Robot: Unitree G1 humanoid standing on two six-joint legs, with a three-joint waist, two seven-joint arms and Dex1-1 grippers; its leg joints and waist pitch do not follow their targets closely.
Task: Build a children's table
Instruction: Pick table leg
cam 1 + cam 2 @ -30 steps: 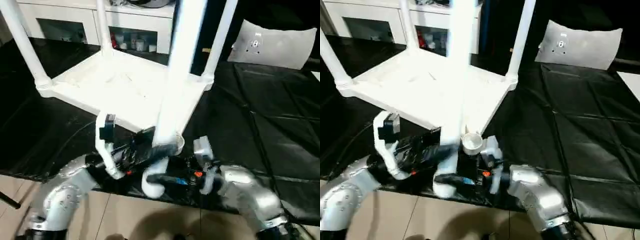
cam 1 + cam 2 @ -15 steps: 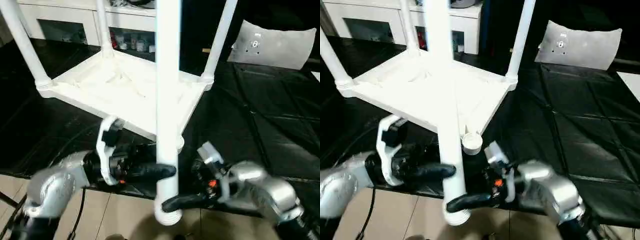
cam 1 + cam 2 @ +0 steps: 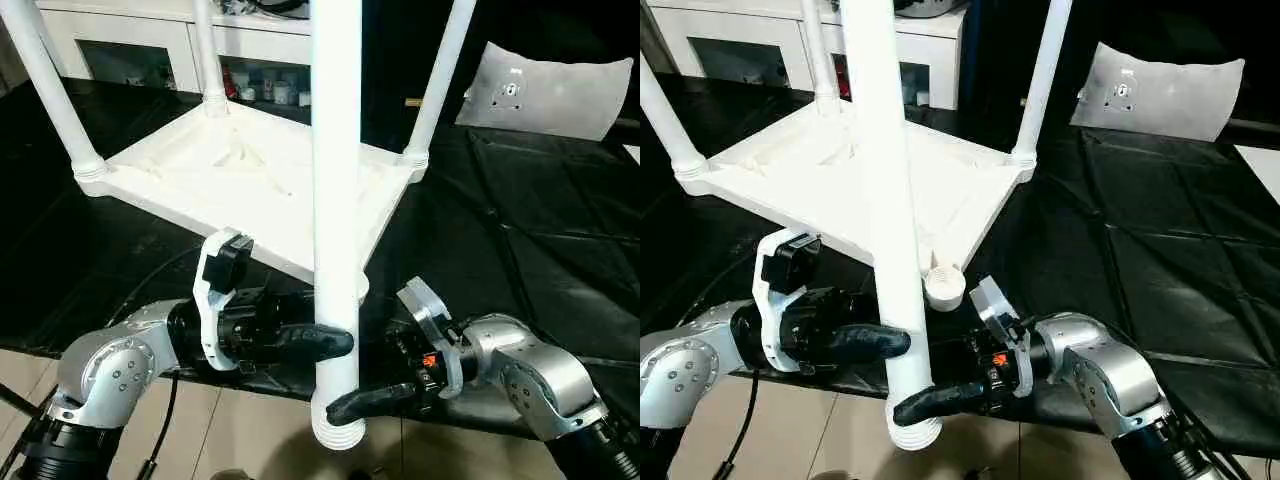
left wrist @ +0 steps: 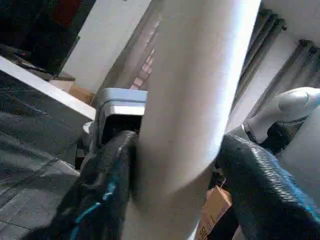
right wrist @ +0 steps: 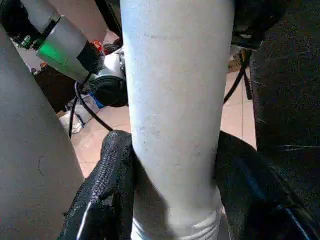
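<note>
With 3 legs already standing in the upturned table top point(image 3: 240, 170), I hold the 4th leg point(image 3: 336, 200) upright in my left gripper point(image 3: 335, 342) and right gripper point(image 3: 345, 403), just beside the empty near-corner socket point(image 3: 943, 284), not yet seated.

both silver forearms reach in low from the near edge and meet at the middle. the left gripper point(image 3: 322, 342) points right, its black fingers point(image 4: 100, 195) pressed on either side of the upright white leg point(image 3: 336, 200). the right gripper point(image 3: 345, 404) points left, nearer and lower, its fingers point(image 5: 107, 190) clamped on the same leg just above its ribbed end.
</note>
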